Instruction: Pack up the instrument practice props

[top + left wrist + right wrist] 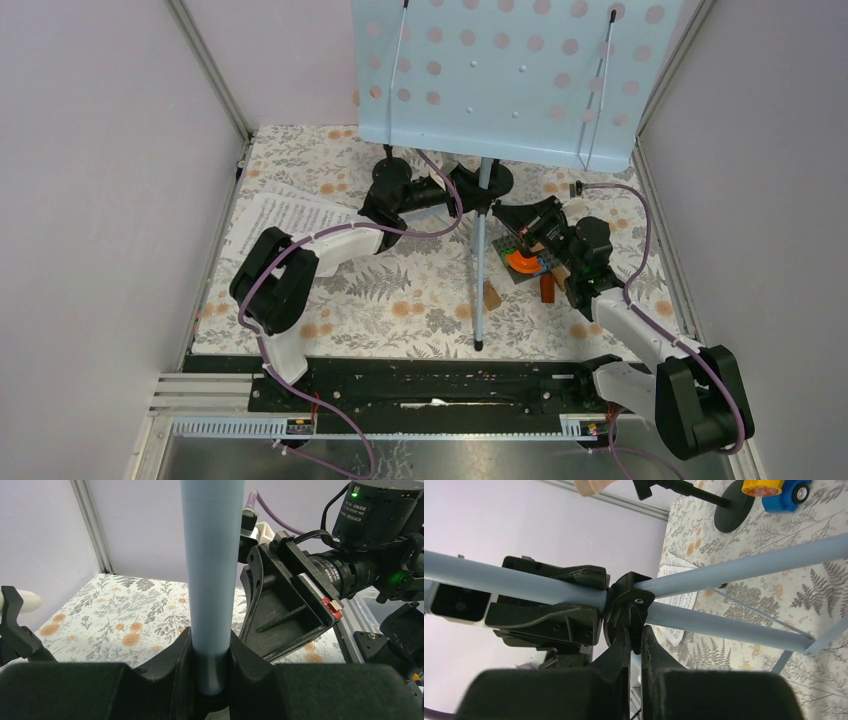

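The light-blue perforated music rack (pixel 510 70) stands at the back of the table on its pole (pixel 212 555) and tripod legs (pixel 478 290). My left gripper (pixel 211 655) is shut on the pole, low down, a finger pressed to each side. My right gripper (pixel 636 640) is shut on the black tripod hub (pixel 629 600), where the legs (pixel 744 565) meet the pole. The two grippers sit close together under the rack (pixel 484 190). White sheet-music pages (pixel 285 215) lie at the left. A black round-based mic holder (pixel 731 512) stands beyond the legs.
Colourful toy blocks (pixel 525 262) and a brown wooden block (pixel 492 296) lie under my right arm. A yellow and blue toy (pixel 781 492) sits by the mic holder. A white rounded object in a black clip (pixel 25 601) shows at the left. Walls enclose the floral mat (pixel 400 290).
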Controlling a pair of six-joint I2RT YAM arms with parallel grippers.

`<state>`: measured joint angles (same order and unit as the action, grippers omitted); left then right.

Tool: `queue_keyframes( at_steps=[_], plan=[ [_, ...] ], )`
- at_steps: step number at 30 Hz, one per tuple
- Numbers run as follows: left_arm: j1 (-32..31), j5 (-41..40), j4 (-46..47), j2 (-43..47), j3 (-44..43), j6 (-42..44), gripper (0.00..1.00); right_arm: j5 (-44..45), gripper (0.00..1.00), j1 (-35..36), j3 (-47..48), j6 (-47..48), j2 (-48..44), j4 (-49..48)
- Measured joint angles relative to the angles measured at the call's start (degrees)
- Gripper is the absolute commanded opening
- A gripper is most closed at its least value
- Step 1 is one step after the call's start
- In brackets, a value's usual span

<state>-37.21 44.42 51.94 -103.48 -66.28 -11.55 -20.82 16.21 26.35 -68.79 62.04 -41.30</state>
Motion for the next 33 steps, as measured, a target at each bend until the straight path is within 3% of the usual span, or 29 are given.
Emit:
queue_keyframes(
  at_steps=[5, 11, 13, 24, 27, 33],
  plan=[
    [0.20, -0.31, -0.04, -0.02, -0.02, -0.02, 0.00, -1.38, 0.00, -0.09, 0.81, 8.90, 1.01, -1.60],
    [0.20, -0.74, 0.02, -0.20, -0.15, -0.04, 0.00, -5.16, 0.06, -0.26, -0.70, 30.93, 2.91, -10.36],
    [0.24, -0.90, 0.00, -0.20, -0.15, -0.02, 0.00, -7.04, 0.00, -0.37, -0.55, 38.01, 3.61, -11.72],
    [0.52, -1.57, -0.11, -0.20, -0.15, 0.07, 0.00, -19.61, 0.00, -1.38, 2.97, 80.08, 4.92, -8.35],
    [0.50, -1.55, -0.17, -0.20, -0.15, 0.15, 0.00, -22.27, 0.00, -1.40, 3.58, 96.06, 3.93, -4.72],
    [0.17, -1.11, -0.26, -0.20, -0.24, 0.11, 0.00, -20.55, 0.00, 0.46, 8.02, 125.68, -0.87, 14.56]
  ],
)
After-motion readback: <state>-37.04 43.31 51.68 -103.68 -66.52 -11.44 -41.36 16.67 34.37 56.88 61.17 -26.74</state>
